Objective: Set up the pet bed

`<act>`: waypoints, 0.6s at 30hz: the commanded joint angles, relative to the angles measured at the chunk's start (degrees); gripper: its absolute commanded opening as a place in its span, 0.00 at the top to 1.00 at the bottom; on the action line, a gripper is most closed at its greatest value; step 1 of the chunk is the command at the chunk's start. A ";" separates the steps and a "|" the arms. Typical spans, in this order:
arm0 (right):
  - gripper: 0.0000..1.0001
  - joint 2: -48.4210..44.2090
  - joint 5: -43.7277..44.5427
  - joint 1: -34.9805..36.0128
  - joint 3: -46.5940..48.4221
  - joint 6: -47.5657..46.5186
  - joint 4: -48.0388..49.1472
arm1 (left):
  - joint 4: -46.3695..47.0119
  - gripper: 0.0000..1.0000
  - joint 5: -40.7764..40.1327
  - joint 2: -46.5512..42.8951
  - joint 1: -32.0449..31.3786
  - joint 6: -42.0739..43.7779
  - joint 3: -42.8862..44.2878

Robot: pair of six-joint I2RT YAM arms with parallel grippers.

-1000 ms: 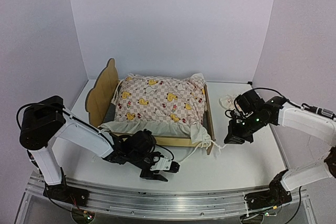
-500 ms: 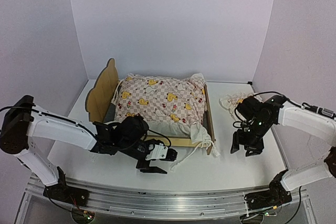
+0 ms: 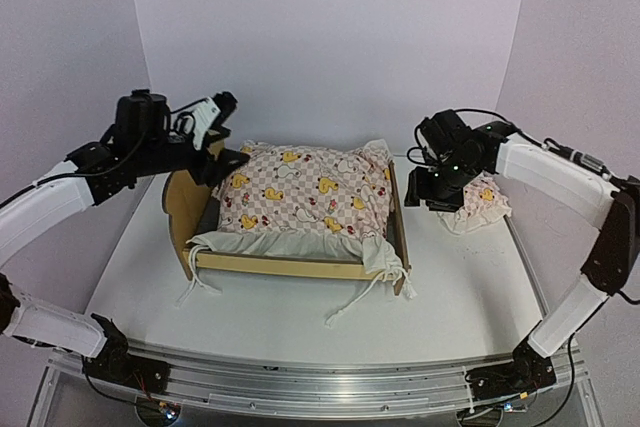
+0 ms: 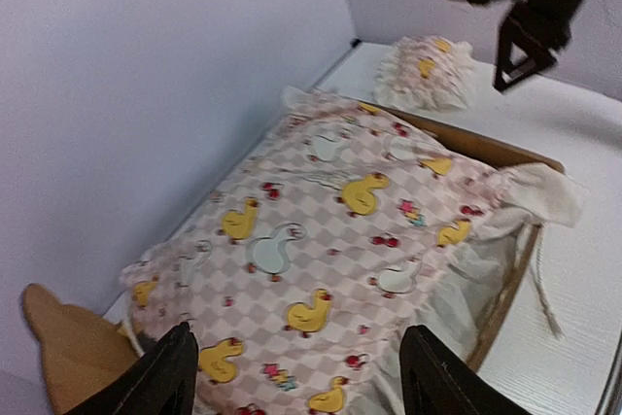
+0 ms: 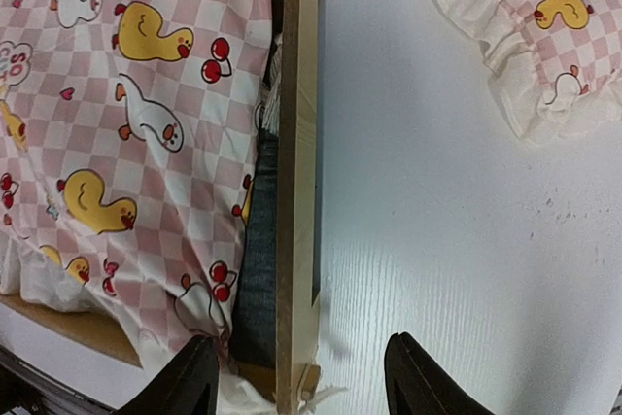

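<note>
The pet bed (image 3: 285, 267) sits mid-worktop (image 3: 450, 287), its bear-ear headboard (image 3: 188, 187) toward the left arm. The duck quilt (image 3: 300, 192) is heaped in the frame, and its cream ruffle and ties (image 3: 355, 297) spill over the near rail. The matching pillow (image 3: 485, 202) lies on the worktop just past the foot rail, apart from the bed.

The left fingers (image 4: 165, 376) hang spread wide and empty above the quilt's headboard end. The right fingers (image 5: 190, 381), also wide and empty, hover over the foot rail with the pillow off to one side.

The pillow looks like the likely next pick. It should go best if the right fingers swing over it, pinch the padded body rather than the thin ruffle, and lift it clear of the rail. Meanwhile the left could raise the quilt's head edge. The frame looks light, so snagging the ties could drag it.
</note>
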 commanded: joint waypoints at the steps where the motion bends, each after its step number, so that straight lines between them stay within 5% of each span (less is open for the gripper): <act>1: 0.42 6.84 -0.52 0.40 2.92 -0.85 4.36 | 0.23 0.27 -4.34 -7.19 7.38 -5.79 1.70; 6: 0.49 13.06 -0.48 0.42 3.79 -0.29 5.45 | -1.26 0.26 -5.10 -11.97 14.28 -8.44 -3.33; 11: 0.71 14.91 4.75 0.30 1.93 0.53 5.45 | -2.46 0.26 -5.05 -14.89 17.60 -9.72 -9.75; 18: 0.79 11.74 11.91 -2.09 -3.09 0.49 4.45 | -2.80 0.28 2.56 -15.86 17.89 -5.86 -12.40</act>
